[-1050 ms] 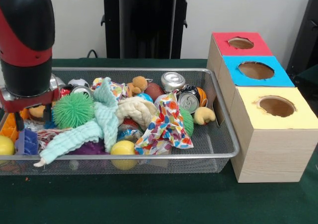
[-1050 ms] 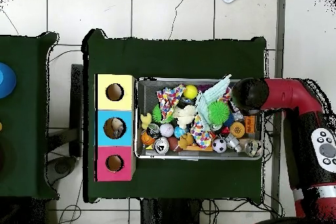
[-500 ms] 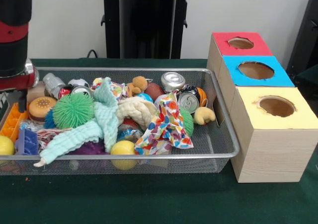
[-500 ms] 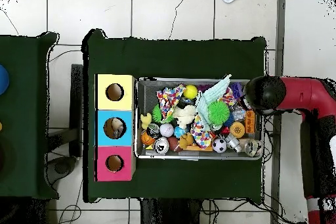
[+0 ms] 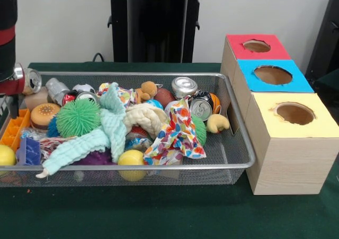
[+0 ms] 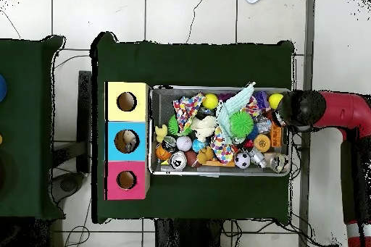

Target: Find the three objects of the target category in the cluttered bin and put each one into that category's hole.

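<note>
Front view: silver wire-mesh bin (image 5: 233,143) on green table cloth (image 5: 159,212), filled with mixed clutter. Countable inside: two yellow balls (image 5: 131,158), two green spiky rubber balls (image 5: 78,117), one mint knitted cloth (image 5: 106,130), at least two multicoloured patterned cloths (image 5: 177,130), at least four silver drink cans (image 5: 184,85). Beside the bin, three wooden boxes in a row, tops red (image 5: 256,46), blue (image 5: 273,75) and yellow (image 5: 294,113), one round hole each. Red and black arm (image 5: 7,32) at left edge; a fifth can (image 5: 33,80) beside the gripper (image 5: 11,104); grip state cannot be told.

Overhead view: gripper end over the bin's end farthest from the boxes; one black-and-white ball (image 6: 243,160) among the clutter.
</note>
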Controlling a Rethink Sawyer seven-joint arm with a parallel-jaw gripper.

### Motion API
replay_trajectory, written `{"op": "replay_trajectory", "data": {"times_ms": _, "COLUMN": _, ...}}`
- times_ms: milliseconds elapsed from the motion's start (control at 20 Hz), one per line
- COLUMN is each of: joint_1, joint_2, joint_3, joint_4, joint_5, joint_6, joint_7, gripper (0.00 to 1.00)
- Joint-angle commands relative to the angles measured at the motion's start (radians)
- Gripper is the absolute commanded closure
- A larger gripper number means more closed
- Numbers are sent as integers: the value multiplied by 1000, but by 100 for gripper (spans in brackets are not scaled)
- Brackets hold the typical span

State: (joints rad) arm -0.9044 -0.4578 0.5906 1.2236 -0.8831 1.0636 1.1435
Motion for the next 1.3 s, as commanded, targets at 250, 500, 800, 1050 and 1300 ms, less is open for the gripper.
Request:
{"op": "replay_trajectory", "data": {"times_ms": 250, "joint_1": -4, "joint_2": 103, "joint_3": 10, "joint_4": 29, "joint_5": -38, "joint_6": -11, "joint_7": -344, "gripper": 0}}
{"op": "replay_trajectory", "data": {"times_ms": 500, "joint_1": 3, "joint_2": 124, "joint_3": 12, "joint_4": 12, "joint_5": -39, "joint_6": -4, "joint_7": -348, "gripper": 0}}
{"op": "replay_trajectory", "data": {"times_ms": 800, "joint_1": 10, "joint_2": 136, "joint_3": 15, "joint_4": 0, "joint_5": -41, "joint_6": -4, "joint_7": -349, "gripper": 0}}
{"op": "replay_trajectory", "data": {"times_ms": 1050, "joint_1": 22, "joint_2": 169, "joint_3": 10, "joint_4": -22, "joint_5": -61, "joint_6": -26, "joint_7": -336, "gripper": 0}}
{"op": "replay_trajectory", "data": {"times_ms": 1300, "joint_1": 27, "joint_2": 195, "joint_3": 2, "joint_4": -51, "joint_5": -85, "joint_6": -47, "joint_7": -341, "gripper": 0}}
